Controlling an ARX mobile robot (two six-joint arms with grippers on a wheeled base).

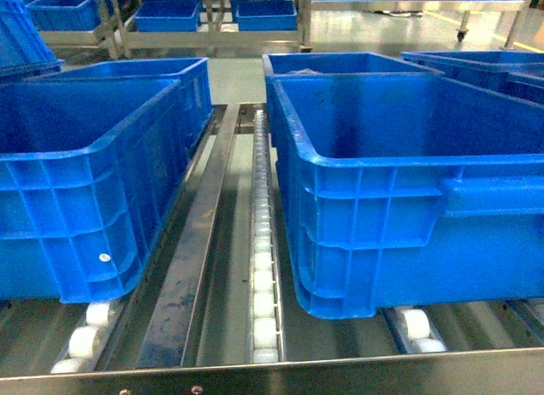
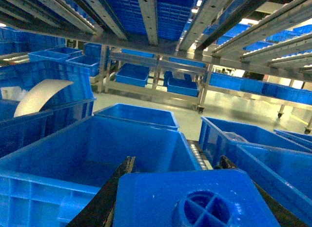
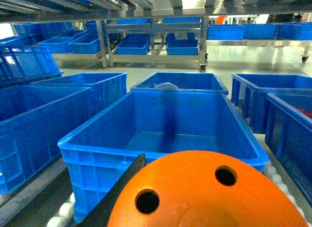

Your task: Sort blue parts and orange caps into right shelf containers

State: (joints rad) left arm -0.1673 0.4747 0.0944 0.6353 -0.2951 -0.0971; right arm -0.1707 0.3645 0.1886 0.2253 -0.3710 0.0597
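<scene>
In the left wrist view a blue part [image 2: 195,197], a flat square block with a round crossed recess, fills the lower frame. My left gripper [image 2: 176,164] is shut on it, and a dark finger [image 2: 109,197] shows along its left side. It hangs in front of an empty blue container [image 2: 48,175]. In the right wrist view a rounded orange cap [image 3: 204,193] with two holes sits in my right gripper [image 3: 195,163], which is shut on it. Only the left finger [image 3: 122,185] shows. An empty blue container [image 3: 97,149] lies just ahead. Neither gripper appears in the head view, where two containers [image 1: 51,157] [image 1: 382,161] stand side by side.
A white roller track [image 1: 263,242] and steel rails [image 1: 191,259] run between the two crates. More blue crates stand behind and to the sides. Steel shelf rails [image 2: 146,12] hang low overhead. A curved white sheet [image 2: 39,95] rises from a crate at the left.
</scene>
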